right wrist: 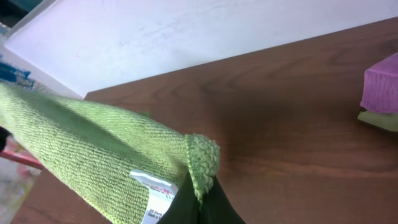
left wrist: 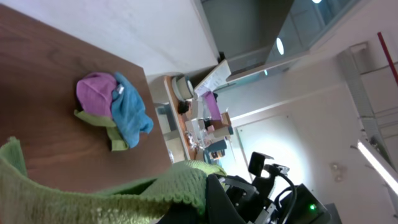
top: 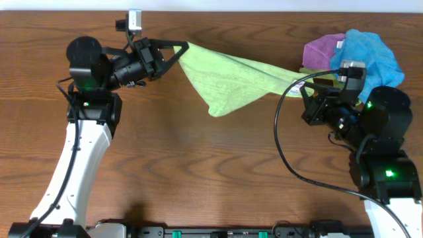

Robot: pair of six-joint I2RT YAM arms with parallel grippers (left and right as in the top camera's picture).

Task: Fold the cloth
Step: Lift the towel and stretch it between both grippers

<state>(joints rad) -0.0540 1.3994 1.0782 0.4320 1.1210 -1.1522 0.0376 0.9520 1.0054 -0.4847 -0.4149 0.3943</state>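
The lime-green cloth (top: 228,80) hangs stretched between my two grippers above the table, its lower fold sagging toward the wood. My left gripper (top: 183,47) is shut on its left corner; the cloth edge (left wrist: 180,186) drapes over the finger in the left wrist view. My right gripper (top: 303,84) is shut on the right corner. In the right wrist view the fingers (right wrist: 200,198) pinch the cloth's hem (right wrist: 202,158), and the white tag (right wrist: 152,199) sits just left of them.
A pile of a blue cloth (top: 367,53), a purple cloth (top: 322,49) and a strip of yellow-green cloth (top: 310,70) lies at the back right, close behind my right gripper. The pile also shows in the left wrist view (left wrist: 112,109). Brown wooden table (top: 218,172).
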